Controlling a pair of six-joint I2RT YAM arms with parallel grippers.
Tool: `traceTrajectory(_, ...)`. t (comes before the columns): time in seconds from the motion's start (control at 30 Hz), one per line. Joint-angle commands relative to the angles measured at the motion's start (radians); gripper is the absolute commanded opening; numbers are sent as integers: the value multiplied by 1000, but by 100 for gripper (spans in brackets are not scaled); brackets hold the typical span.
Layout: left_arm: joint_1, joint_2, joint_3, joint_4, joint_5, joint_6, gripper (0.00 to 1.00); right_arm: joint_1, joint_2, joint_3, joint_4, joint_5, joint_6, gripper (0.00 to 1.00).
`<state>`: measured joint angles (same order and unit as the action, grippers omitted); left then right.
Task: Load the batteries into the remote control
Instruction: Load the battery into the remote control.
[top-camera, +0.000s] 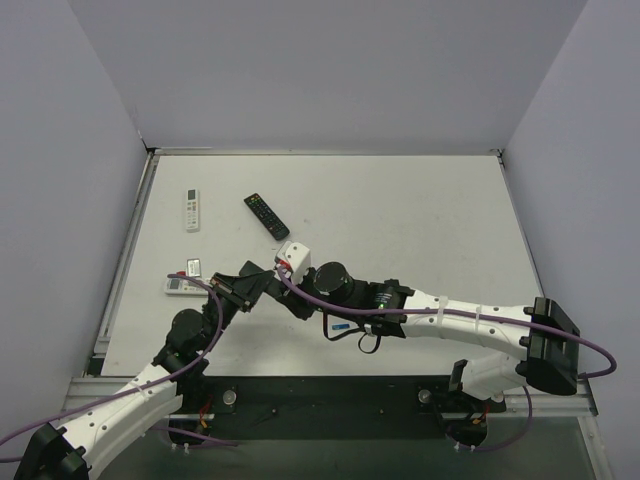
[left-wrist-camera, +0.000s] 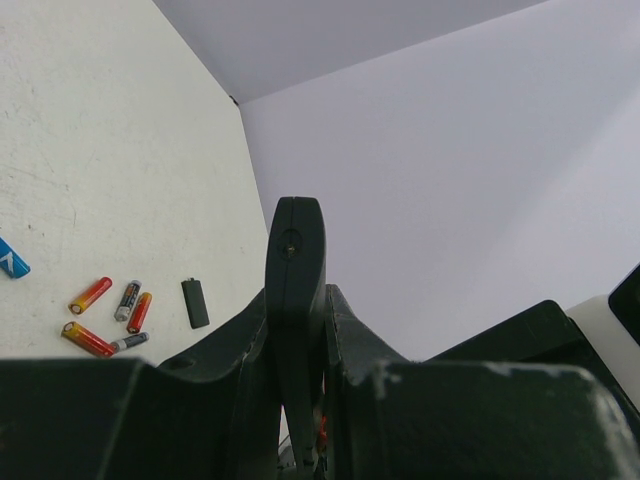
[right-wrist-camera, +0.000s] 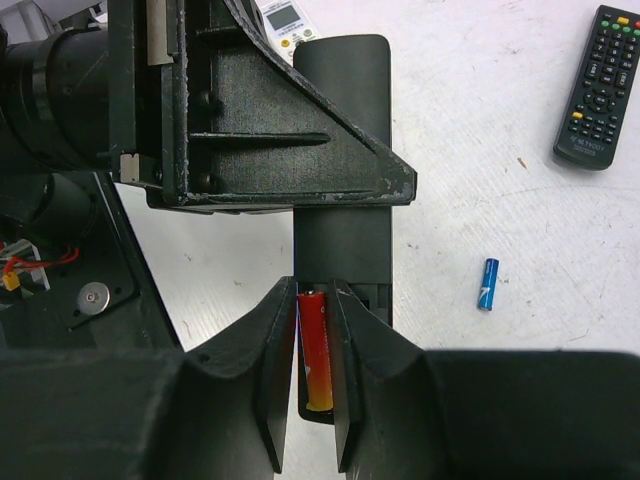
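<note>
The remote (right-wrist-camera: 345, 245) stood clamped on edge in the tightly closed left gripper (left-wrist-camera: 296, 310), above the table (top-camera: 420, 220). A red battery (right-wrist-camera: 314, 350) lay in its open bay, with the right gripper (right-wrist-camera: 313, 295) closely flanking it. Whether its fingers pinched the battery, I could not tell. Spare batteries (left-wrist-camera: 105, 315) and the cover (left-wrist-camera: 195, 303) lay on the table, a blue battery (right-wrist-camera: 487, 283) apart.

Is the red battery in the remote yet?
In: the red battery lies in the black remote's open slot, with the right gripper around it.
</note>
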<state>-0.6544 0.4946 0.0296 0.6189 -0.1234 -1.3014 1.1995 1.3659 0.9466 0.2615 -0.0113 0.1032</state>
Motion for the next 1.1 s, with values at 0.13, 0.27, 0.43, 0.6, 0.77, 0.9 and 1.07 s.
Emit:
traceTrajectory(0.13, -5, -24, -62, 128, 34, -48, 0, 6, 6, 0, 30, 8, 23, 10)
traceTrajectory(0.27, -5, -30, -65, 128, 36, -55, 0, 0, -16, -23, 67, 45, 35, 4)
traceTrajectory(0.43, -5, -34, -65, 122, 38, -65, 0, -2, -40, -32, 102, 50, 23, 0)
traceTrajectory(0.6, -5, -34, -56, 102, 48, -71, 0, -3, -60, -31, 117, 66, -2, 0)
traceTrajectory(0.77, -5, -31, -42, 53, 62, -98, 0, -3, -82, -31, 125, 79, -30, 0)
traceTrajectory(0.9, -5, -27, -48, 51, 64, -143, 0, -5, -91, -35, 139, 77, -39, 0)
traceTrajectory(1.07, -5, -39, -50, 41, 54, -165, 0, -3, -96, -38, 137, 56, -30, 0)
